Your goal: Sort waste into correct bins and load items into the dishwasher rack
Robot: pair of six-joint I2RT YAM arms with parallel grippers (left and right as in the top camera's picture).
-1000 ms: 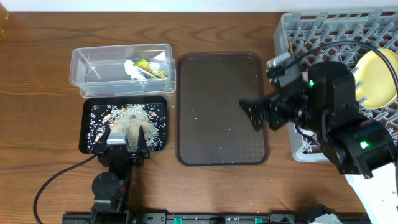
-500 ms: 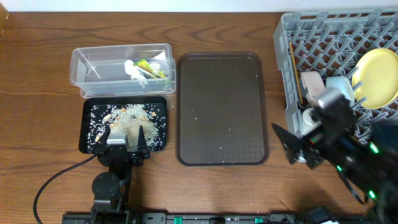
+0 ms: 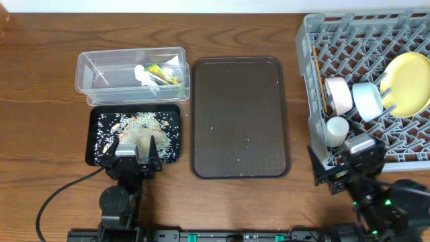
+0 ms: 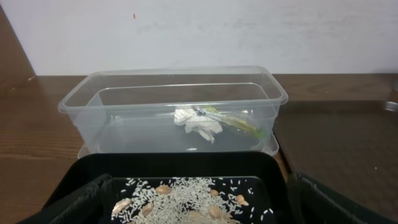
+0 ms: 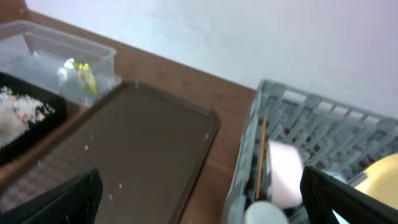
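Note:
The clear tub holds the green-yellow wrapper and white paper scrap; both also show in the left wrist view. The black tray holds rice crumbs. The grey rack holds the yellow plate, light blue bowl, white-pink bowl, white cup and chopsticks. My left gripper is open and empty at the black tray's front edge. My right gripper is open and empty by the rack's front left corner.
The dark brown serving tray lies between the bins and the rack, with a few stray rice grains on it. The tub stands directly behind the black tray. A white wall is behind the table.
My right arm has drawn back from over the brown tray to the front right, by the rack's front corner, uncovering the bowls and cup. The left arm has not moved.

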